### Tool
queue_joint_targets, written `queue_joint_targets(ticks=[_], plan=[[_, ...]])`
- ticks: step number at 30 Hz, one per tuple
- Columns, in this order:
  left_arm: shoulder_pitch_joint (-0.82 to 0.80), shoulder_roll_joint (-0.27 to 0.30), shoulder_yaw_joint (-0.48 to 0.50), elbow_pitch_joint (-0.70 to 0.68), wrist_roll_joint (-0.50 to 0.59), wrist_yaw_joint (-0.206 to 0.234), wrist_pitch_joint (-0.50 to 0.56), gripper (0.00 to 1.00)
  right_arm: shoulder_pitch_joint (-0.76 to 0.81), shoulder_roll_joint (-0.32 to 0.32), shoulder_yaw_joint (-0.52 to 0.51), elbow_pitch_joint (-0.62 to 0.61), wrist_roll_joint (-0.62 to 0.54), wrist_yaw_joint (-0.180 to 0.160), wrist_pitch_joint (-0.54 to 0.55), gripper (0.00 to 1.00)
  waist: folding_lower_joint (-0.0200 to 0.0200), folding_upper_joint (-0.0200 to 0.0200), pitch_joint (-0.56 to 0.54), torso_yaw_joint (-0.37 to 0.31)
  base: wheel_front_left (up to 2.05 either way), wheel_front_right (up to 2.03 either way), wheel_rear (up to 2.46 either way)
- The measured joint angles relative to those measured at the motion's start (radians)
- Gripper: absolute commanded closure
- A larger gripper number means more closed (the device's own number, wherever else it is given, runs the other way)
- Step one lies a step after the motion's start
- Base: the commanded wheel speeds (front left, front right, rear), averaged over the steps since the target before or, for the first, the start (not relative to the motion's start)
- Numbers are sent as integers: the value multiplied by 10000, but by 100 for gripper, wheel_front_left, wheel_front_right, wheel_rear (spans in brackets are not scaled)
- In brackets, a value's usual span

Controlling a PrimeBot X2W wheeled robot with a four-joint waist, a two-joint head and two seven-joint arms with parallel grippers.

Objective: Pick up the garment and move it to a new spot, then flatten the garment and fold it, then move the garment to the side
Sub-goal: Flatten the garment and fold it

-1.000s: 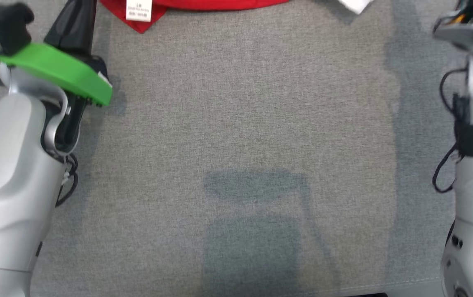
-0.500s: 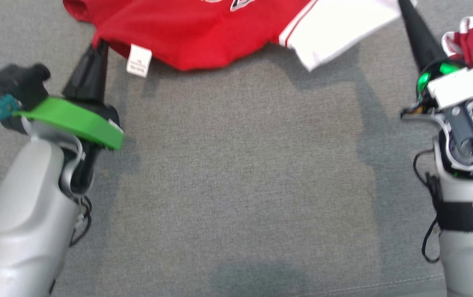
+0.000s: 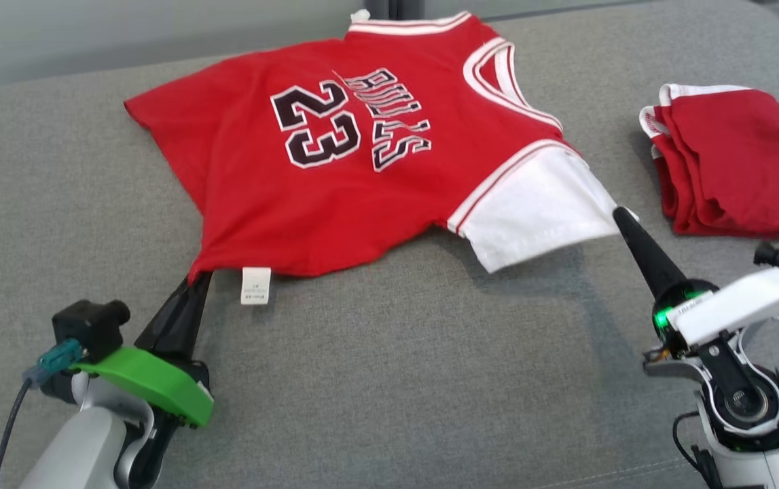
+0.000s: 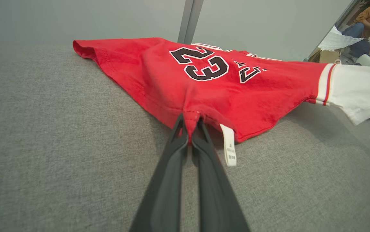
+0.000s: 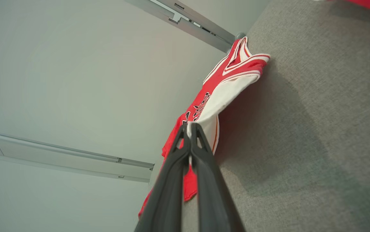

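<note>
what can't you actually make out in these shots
- Print on the white care label: too small in the head and left wrist views.
- Underside of the red jersey: turned toward the grey cushion in all views.
- Folded red garment: cut off by the head view's right edge.
- How much cloth the left gripper and right gripper pinch: hidden inside each closed grip.

Legible txt on my remote feeds: red jersey (image 3: 240,197) carries numeral 23 (image 3: 318,125), black chars w/ white outline. Wordmark "BULLS" (image 3: 392,119) sits just beside the numeral, same black/white style. On left wrist cam I confirm the 23; the wordmark there is creased and only partly visible, so not legible. White care tag (image 3: 255,285) at the jersey hem has dark print, too small for me to read.
</note>
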Motion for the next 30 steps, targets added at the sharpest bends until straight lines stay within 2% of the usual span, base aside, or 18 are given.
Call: queue_joint_targets(ticks=[3,6,11,17,23,30], plan=[[508,40,430,-88,-4,6,2,100,765,-88,-176,-213,23,-171,84,100,0,0,-414,-29,0,0,0],[971,336,859,-201,-13,36,0,100,1374,-128,-52,-410,67,-194,407,100,0,0,-830,-23,0,0,0],[1984,819,940,-380,-6,36,0,100,2449,-330,426,-759,75,-408,943,100,-1,0,-1510,3,0,0,0],[3235,945,871,-765,-130,36,2,100,3863,-487,531,-1517,54,-545,1331,100,0,0,-2117,27,0,0,0],[4005,961,1143,-1231,-286,90,2,100,4977,-698,821,-2196,40,-621,1662,100,-1,0,-2099,14,0,0,0],[4287,993,1223,-1616,-8,92,2,100,5045,-1035,757,-2182,-564,-629,1639,100,0,0,-1714,-130,0,0,0]])
